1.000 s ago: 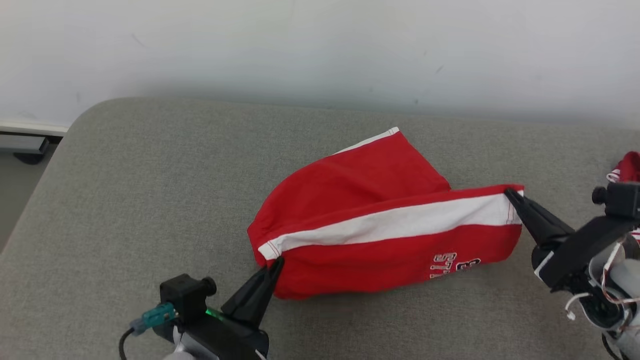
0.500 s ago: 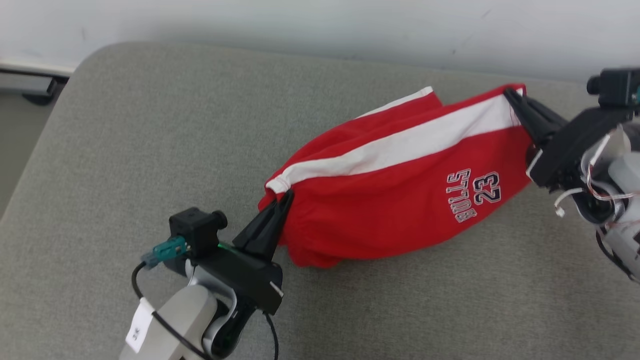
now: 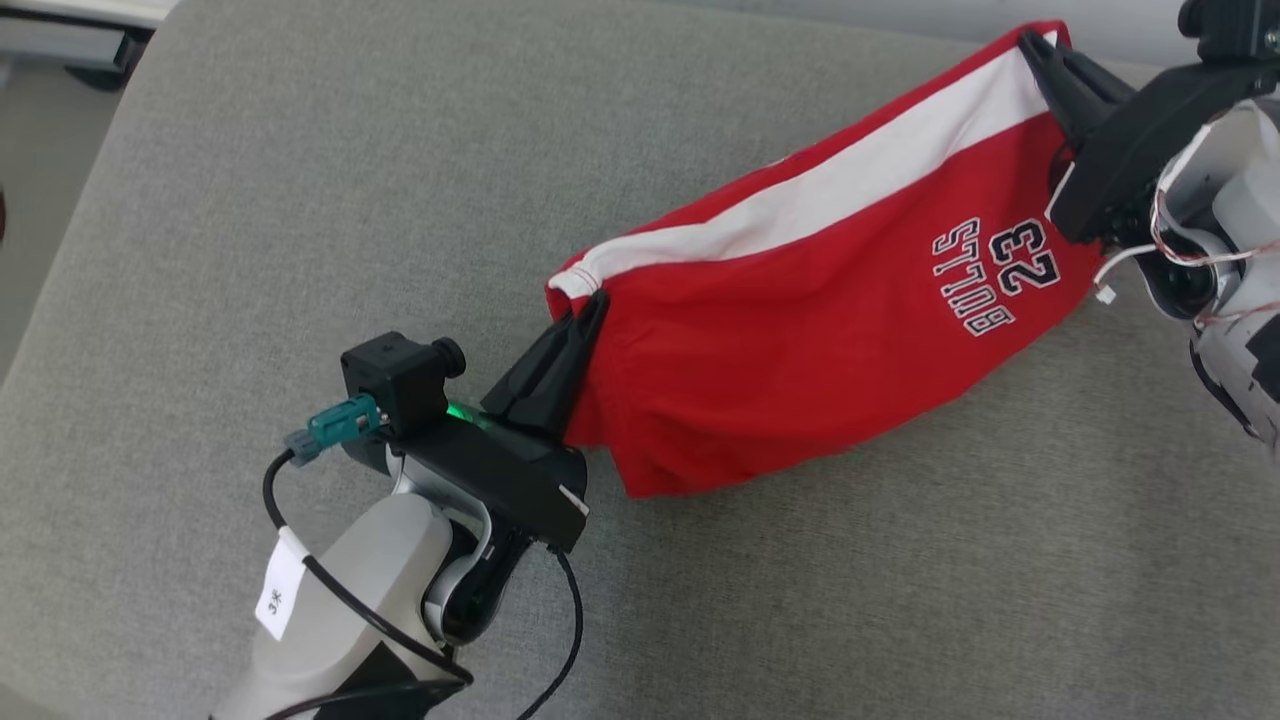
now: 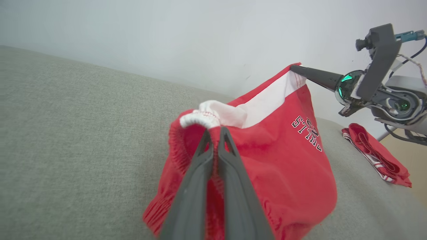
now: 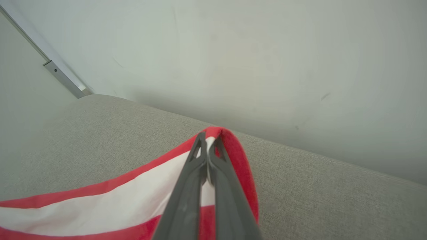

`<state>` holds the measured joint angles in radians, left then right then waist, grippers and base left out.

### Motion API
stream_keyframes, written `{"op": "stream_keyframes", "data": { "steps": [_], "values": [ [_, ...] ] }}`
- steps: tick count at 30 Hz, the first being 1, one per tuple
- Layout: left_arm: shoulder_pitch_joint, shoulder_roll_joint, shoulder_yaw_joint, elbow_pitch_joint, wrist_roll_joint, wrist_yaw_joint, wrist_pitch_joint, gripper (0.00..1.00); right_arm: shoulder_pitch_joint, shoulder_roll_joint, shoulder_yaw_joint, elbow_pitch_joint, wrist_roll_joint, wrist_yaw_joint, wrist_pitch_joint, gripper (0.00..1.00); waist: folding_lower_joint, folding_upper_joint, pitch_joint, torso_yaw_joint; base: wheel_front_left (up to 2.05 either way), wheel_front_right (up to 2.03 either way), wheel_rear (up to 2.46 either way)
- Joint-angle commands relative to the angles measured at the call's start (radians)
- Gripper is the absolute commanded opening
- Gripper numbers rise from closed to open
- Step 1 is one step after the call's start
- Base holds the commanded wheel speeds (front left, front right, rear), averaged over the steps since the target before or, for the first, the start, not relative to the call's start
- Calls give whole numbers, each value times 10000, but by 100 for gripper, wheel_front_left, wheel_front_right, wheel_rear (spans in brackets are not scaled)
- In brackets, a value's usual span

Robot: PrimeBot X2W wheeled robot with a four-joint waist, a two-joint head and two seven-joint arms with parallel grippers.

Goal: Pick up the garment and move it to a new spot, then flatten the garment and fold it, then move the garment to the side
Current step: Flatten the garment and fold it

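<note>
Now both arms have the red shorts point(image 3: 820, 330) strung out between them above the grey cushion point(image 3: 300, 200). Left gripper point(image 3: 597, 300) is clamped tight on the gathered waistband point(image 4: 200, 116), right where the white side stripe point(image 3: 850, 180) begins. On its wrist camera the two dark fingers point(image 4: 200, 176) pinch red fabric between them. Right gripper point(image 3: 1032, 42), up at the far right, is closed on the leg hem at the stripe's other end. The BULLS 23 print point(image 3: 995, 275) faces the head camera, turned sideways and reading from bottom to top. The cloth sags low between the two grips, and whether it touches the cushion I can't tell. Off past the right arm, a second red garment point(image 4: 377, 156) lies on the cushion, well apart from the shorts.
</note>
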<state>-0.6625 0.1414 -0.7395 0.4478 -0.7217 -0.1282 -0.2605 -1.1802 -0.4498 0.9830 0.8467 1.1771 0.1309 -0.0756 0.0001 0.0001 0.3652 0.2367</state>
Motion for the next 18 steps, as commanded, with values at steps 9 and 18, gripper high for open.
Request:
{"op": "stream_keyframes", "data": {
  "steps": [9,18],
  "values": [
    [-231,-204,298,71,133,-21,-56,0,-626,540,628,1089,194,-5,-215,0,-1,-1,538,403,0,0,0],
    [-368,-349,144,318,94,-21,-56,0,-743,717,1196,1702,311,-5,-432,0,-1,-1,653,489,0,0,0]
  ]
}}
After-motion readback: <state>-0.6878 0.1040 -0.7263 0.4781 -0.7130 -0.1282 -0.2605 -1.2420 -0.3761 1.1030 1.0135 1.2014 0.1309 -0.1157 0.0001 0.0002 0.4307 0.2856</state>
